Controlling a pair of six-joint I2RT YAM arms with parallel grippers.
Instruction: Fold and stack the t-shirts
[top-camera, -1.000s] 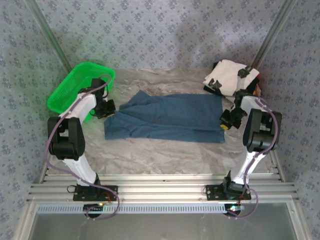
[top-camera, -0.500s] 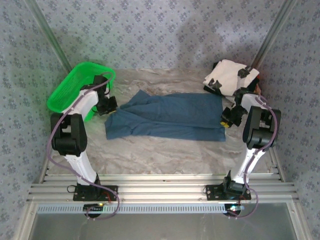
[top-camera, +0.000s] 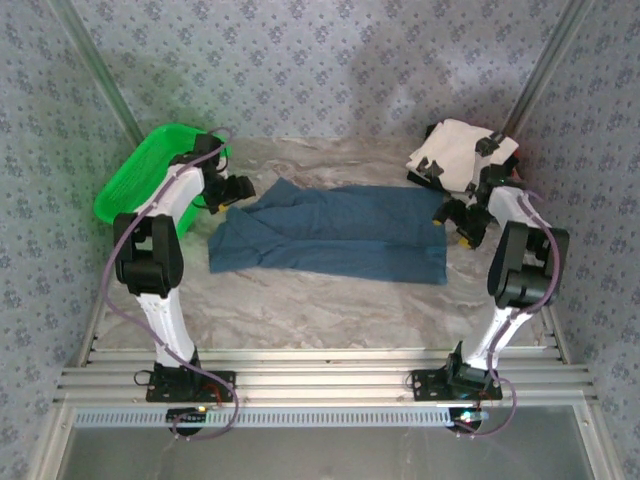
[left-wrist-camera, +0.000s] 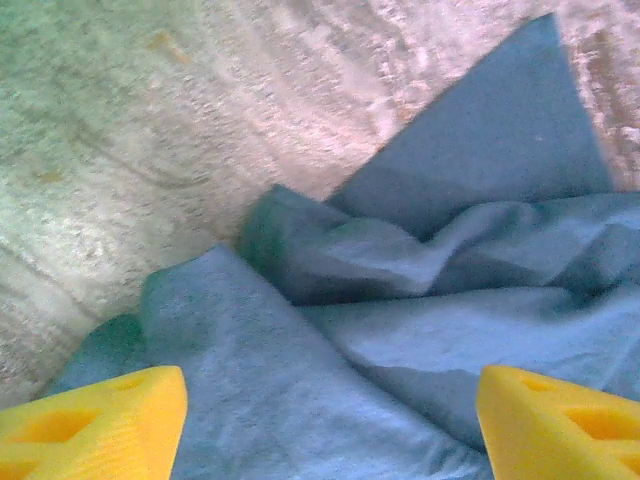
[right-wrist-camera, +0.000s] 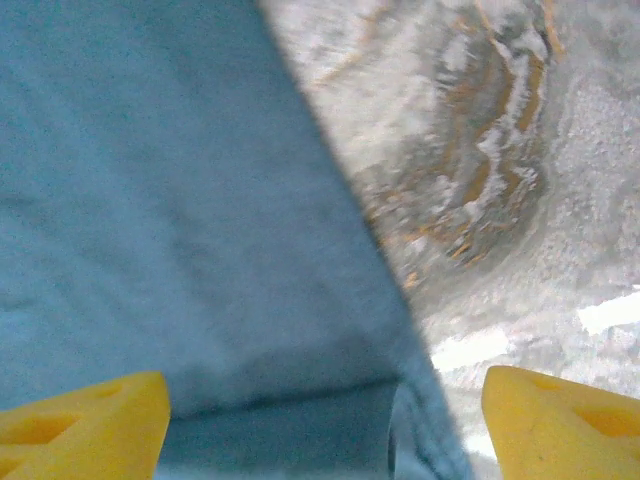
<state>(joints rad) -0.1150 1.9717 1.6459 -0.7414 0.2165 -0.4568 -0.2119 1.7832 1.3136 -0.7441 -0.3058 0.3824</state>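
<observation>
Dusty-blue t-shirt (top-camera: 335, 235), left tool (top-camera: 240, 189) wide over its left edge, right tool (top-camera: 453, 215) wide over right edge

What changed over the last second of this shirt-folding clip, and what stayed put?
Both arms reached farther from their bases: the left gripper toward the far left corner of the dusty-blue t-shirt, the right gripper along its right edge. Both are open, nothing grasped. The shirt shifted a little; the folded stack and the green basket stayed put.
</observation>
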